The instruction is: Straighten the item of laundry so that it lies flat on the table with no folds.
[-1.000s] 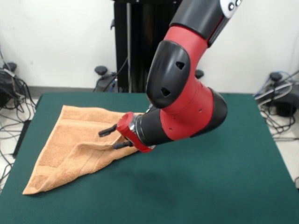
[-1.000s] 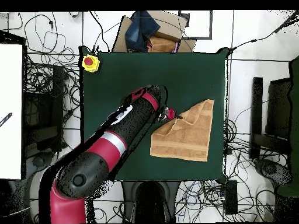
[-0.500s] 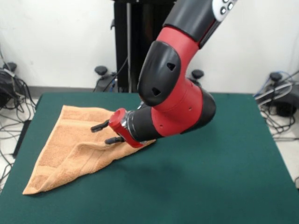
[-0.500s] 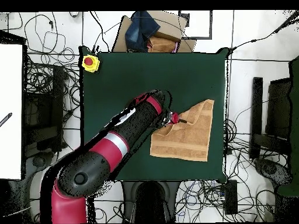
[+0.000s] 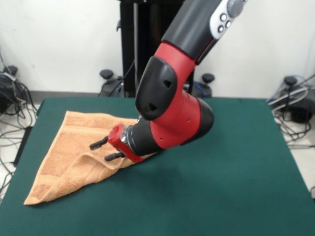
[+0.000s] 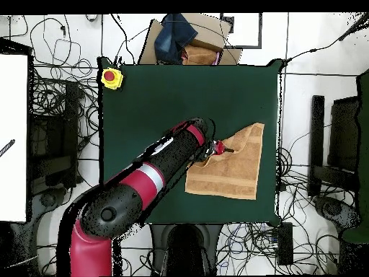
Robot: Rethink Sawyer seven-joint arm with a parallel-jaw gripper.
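The item of laundry (image 5: 69, 157), a peach-orange towel, lies on the left part of the dark green table (image 5: 221, 187). It is folded over itself, with a raised crease running across its middle. My gripper (image 5: 100, 152) is open and tilted low over that crease. Its two black fingers (image 5: 96, 144) point left with nothing held between them, and the lower one is close to the cloth. In the overhead view the gripper (image 6: 222, 149) sits over the towel's (image 6: 227, 169) upper left part, at the table's (image 6: 158, 108) right side. The arm hides the towel's edge behind the gripper.
A yellow box with a red button (image 6: 111, 77) sits at one table corner. A cardboard box with dark blue cloth (image 6: 184, 43) stands past the table's far edge. Cables (image 6: 50, 94) lie on the floor all around, and a white panel (image 6: 13, 137) stands to one side.
My gripper has moved left in the front view and lower, further over the towel, still open. The towel's crease has shifted slightly with it.
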